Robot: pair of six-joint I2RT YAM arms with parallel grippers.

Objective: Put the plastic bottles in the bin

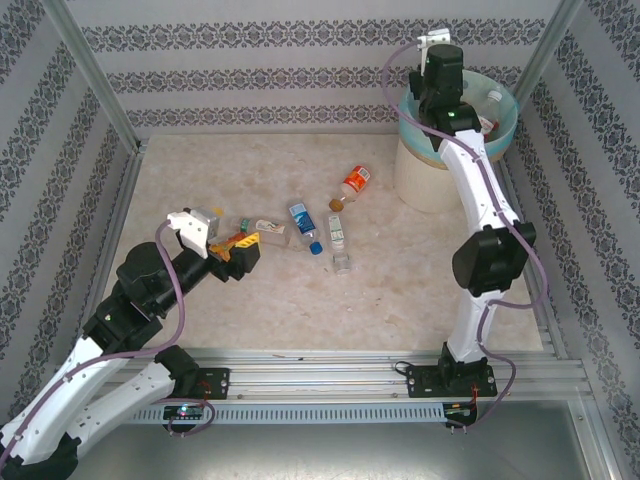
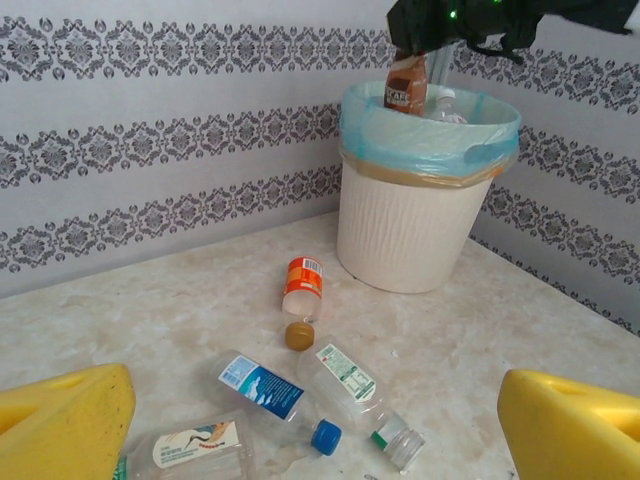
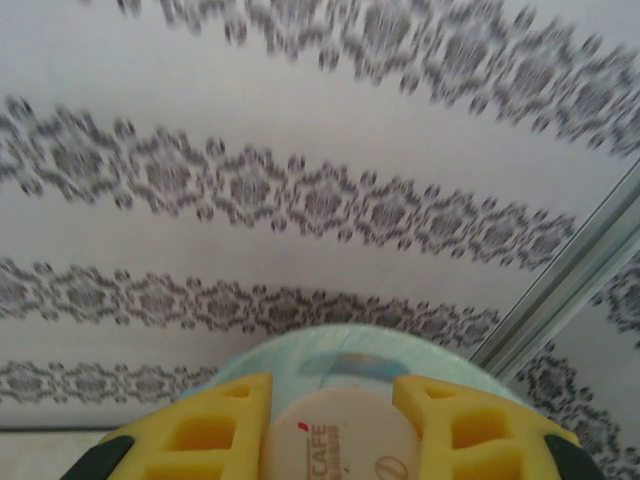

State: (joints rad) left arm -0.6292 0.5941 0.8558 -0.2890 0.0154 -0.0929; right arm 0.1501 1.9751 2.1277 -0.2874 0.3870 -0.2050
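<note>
**Bottle clearing, part-way through.** The right claw hangs over the bin, which stands at the far right of the surface. Its yellow fingers sit close against either side of a brown bottle. That bottle hangs upright with its lower end already inside the blue-green liner. Whether the grip is firm or easing cannot be told. Behind it, at least one clear bottle already rests in the bin.

The left claw sits well above the surface, its fingers wide apart with nothing between them. It points towards the bottles left to collect.

Four bottles lie on their sides near mid-surface, well apart from the bin:
- an orange bottle, nearest the bin
- a blue bottle
- a green-labelled bottle, just beside the blue one
- a white-labelled bottle, closest to the left claw

Judged progress: some bottles are binned, one is about to be dropped, and four await pickup. The white-labelled bottle looks the likeliest next target.
</note>
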